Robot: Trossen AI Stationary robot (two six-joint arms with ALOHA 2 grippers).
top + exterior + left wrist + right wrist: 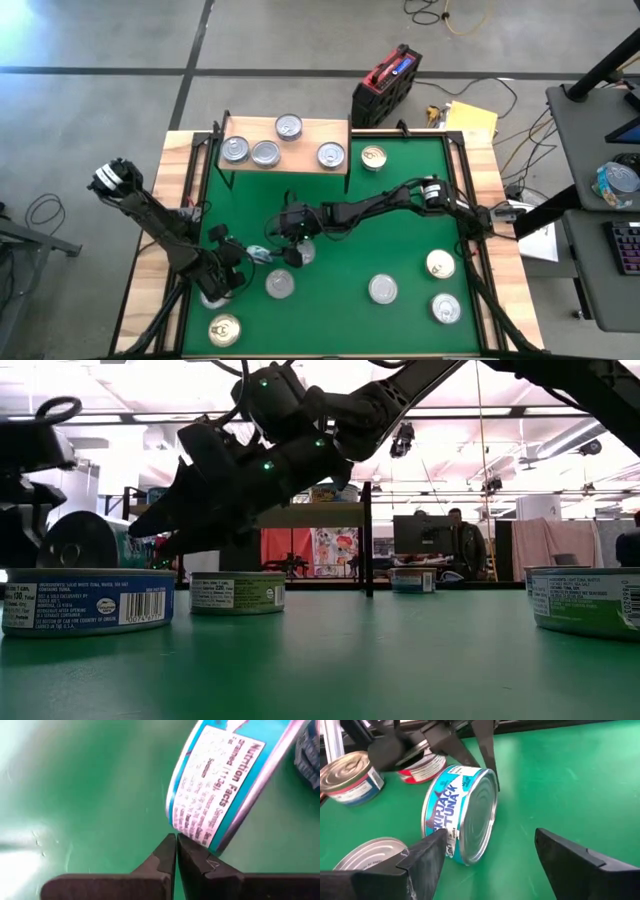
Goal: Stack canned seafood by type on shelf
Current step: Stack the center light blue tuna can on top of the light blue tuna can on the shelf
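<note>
The right gripper (487, 857) hangs with its fingers spread wide, nothing between them, just short of a teal-sided tuna tin (462, 812) that is held tilted over the green mat (580, 785) by the left gripper; in the high view this gripper (296, 240) sits a little left of the frame's centre. The left gripper (176, 851) has its fingers closed on the edge of the teal tin, tips right at the label side of the same tin (230, 780); from above it (250, 253) lies lower left of centre, its arm reaching in from the left edge. Around them flat tins lie scattered over the mat: one (280, 285) just below the grippers, one (383, 289) lower centre, two (441, 264) at lower right, a gold-topped one (224, 328) at bottom left. The shelf (310, 132) stands at the mat's upper left with four silver-topped tins (288, 126) on it, and another gold-topped tin (374, 157) rests on the mat just right of it
</note>
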